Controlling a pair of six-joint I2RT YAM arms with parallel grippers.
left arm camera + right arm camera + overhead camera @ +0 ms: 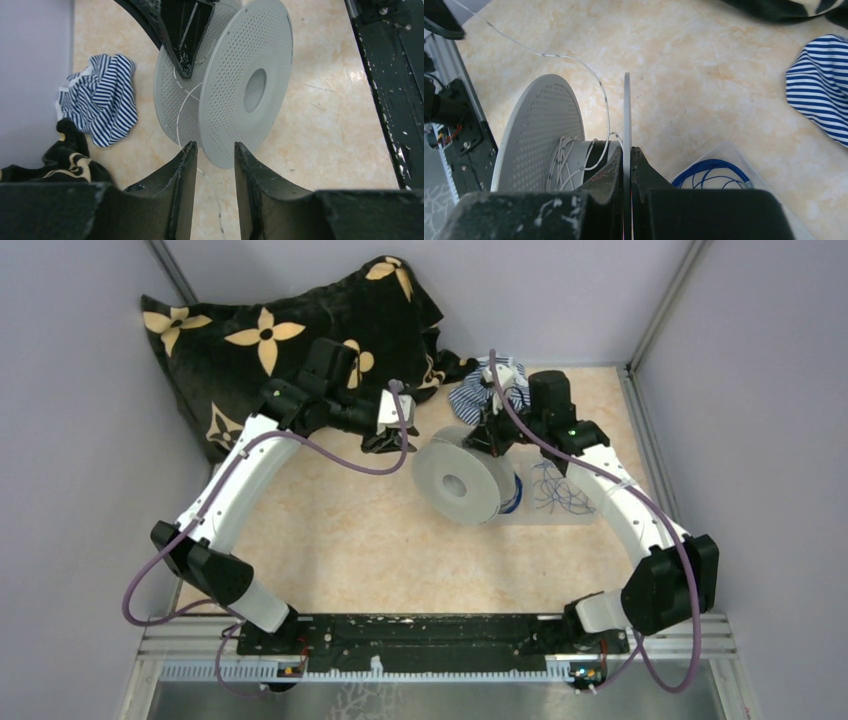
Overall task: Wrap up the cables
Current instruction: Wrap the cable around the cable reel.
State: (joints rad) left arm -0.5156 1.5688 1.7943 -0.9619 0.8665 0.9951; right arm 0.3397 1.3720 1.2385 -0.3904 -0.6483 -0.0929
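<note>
Partly behind spool, blue cables

Near and left of the spool the tabletop lies bare, free for me to pass. Behind the spool a striped cloth and a black flowered cloth crowd the way; right of it sits a clear tray of cables. My right pincer, clamped on a flange, blocks the spool's top. A thin white wire trails off the spool toward my left pincer.

Reaching forward and inward with left arm and right arm. Holding left gripper jaws parted; clamping right gripper jaws on spool flange.
</note>
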